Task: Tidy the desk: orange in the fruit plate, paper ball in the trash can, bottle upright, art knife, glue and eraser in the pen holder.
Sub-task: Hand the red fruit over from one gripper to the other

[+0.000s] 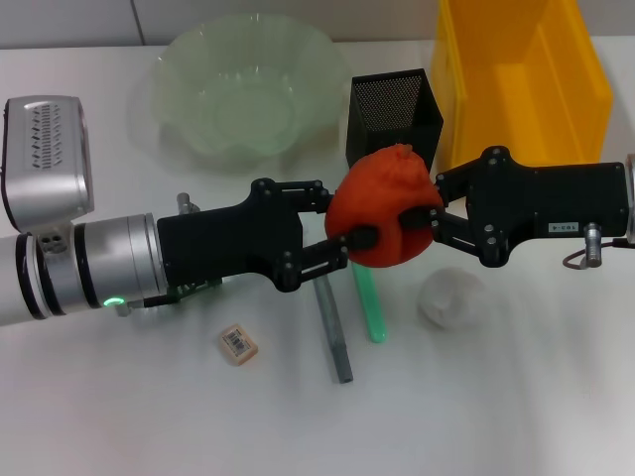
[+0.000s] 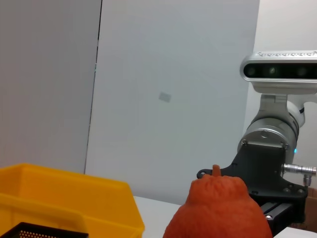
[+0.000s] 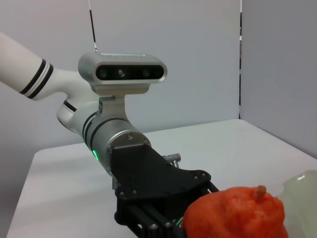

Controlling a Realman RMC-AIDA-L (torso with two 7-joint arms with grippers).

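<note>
Orange (image 1: 385,206) clamped by the right gripper's fingers, the left's still closing, hiding their tips.

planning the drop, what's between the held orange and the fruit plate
In the head view the pen holder stands just behind the orange, beside the fruit plate; toward the plate itself, only bare table. Only the right gripper grips the orange; the left is still closing.

You see the orange (image 2: 218,210) close up, stem nub upward | right gripper (image 2: 270,186) just behind it — black body touching the fruit, jaws hidden | trash can (image 2: 64,201) beside, yellow rim near | pen holder (image 2: 42,231) — only its black mesh rim shows | white tabletop (image 2: 153,210) between bin and fruit
</note>
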